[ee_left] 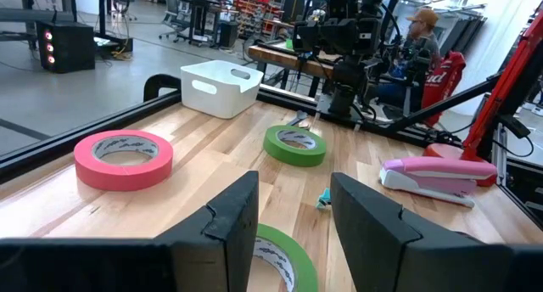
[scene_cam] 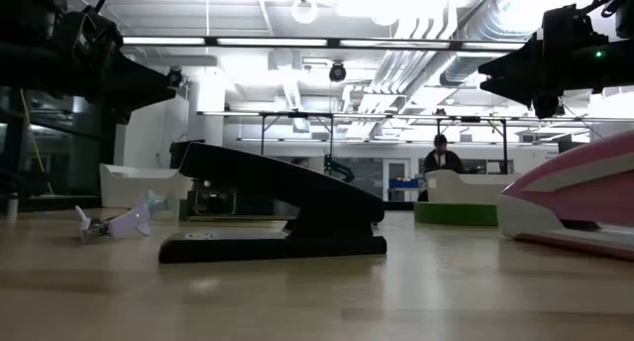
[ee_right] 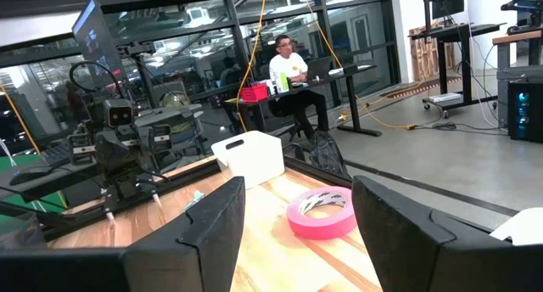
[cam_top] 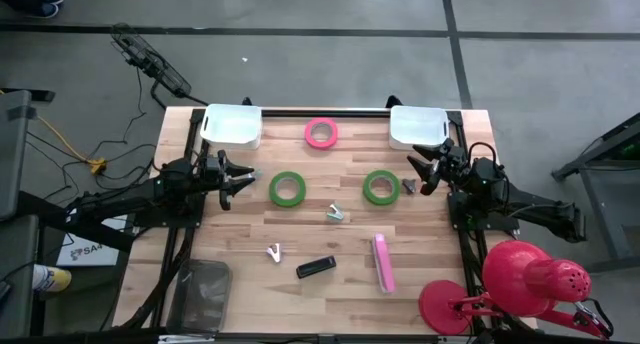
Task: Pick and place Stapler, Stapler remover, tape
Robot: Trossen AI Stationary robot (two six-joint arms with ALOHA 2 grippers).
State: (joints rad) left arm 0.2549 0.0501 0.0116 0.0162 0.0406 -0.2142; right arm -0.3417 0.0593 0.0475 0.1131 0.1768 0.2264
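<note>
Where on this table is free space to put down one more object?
Bare wood lies between the left white bin and pink tape, and along the front edge below the black stapler. The middle, around both green tapes, is crowded.

Left gripper (cam_top: 243,176) raised at the table's left, fingers parted, right gripper (cam_top: 415,171) opposite, likewise parted

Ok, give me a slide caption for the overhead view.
Two arms wait at the table edges, left gripper and right gripper open, beside green tape rolls, staplers and two white bins.

Hardly any legible text, label or number anywhere.
</note>
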